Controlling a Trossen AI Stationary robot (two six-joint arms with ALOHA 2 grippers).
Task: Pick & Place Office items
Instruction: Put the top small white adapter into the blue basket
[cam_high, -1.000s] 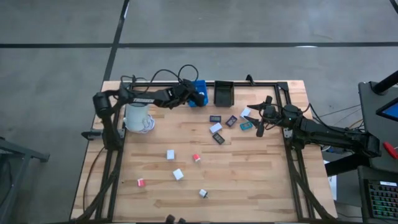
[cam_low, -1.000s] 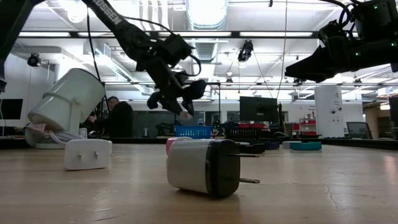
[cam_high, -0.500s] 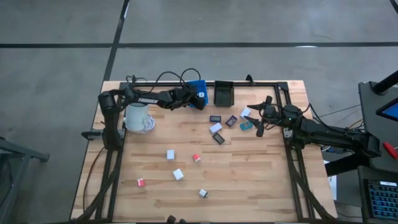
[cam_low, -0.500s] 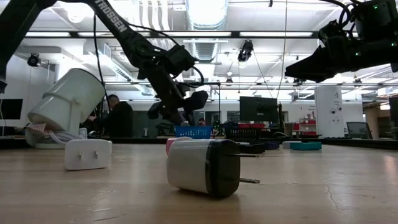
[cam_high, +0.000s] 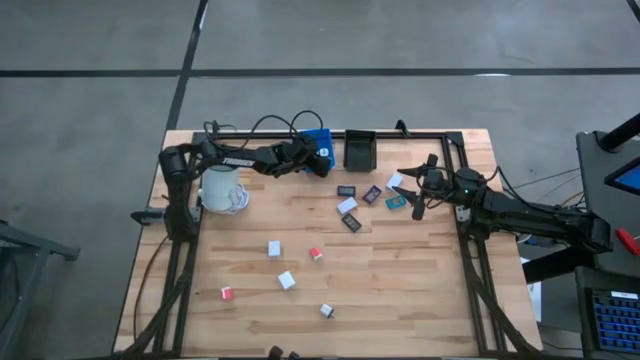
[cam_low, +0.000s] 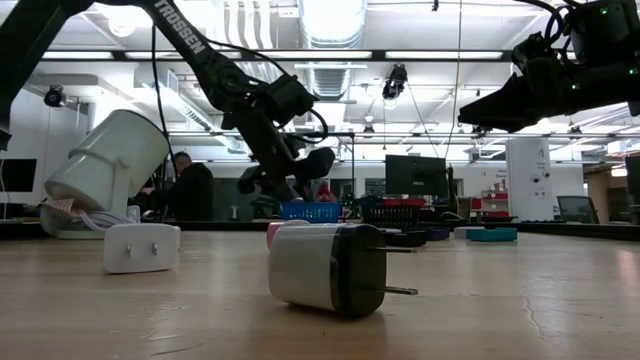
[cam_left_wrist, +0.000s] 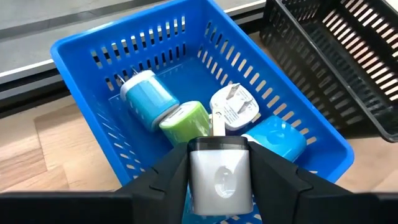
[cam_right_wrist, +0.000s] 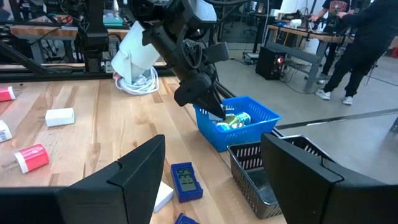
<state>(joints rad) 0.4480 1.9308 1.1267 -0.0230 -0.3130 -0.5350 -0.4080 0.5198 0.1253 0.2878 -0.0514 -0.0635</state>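
My left gripper (cam_left_wrist: 219, 186) is shut on a white office item, a cube-like block (cam_left_wrist: 219, 171), just over the near wall of the blue bin (cam_left_wrist: 99, 59) at the table's far edge. It also shows as my left gripper (cam_high: 312, 160) in the high view. Several plug-like blocks lie in the bin: teal-white (cam_left_wrist: 146, 99), green (cam_left_wrist: 183, 119), white (cam_left_wrist: 235, 107) and blue (cam_left_wrist: 277, 138). Small cubes (cam_high: 274, 248) and flat rectangles (cam_high: 347, 206) lie on the wooden table. My right gripper (cam_high: 418, 190) waits open at the table's right side. My left gripper pinches the white block by its two side faces (cam_left_wrist: 196, 177) between its two fingers. The fingers slant down from the table's left toward the blue bin. The block is lifted clear, above the bin's near wall.
A black bin (cam_high: 359, 148) stands right of the blue one. A large white lamp-like device stands by a white cord coil at the far left. A white plug block (cam_low: 141, 247) and a black-and-white one (cam_low: 325, 268) lie near the front edge. People are in the room beyond.
My left gripper has gone down toward the blue bin with the white block still between its fingers, tipping a little more downward, then has held still. My right gripper has kept still.
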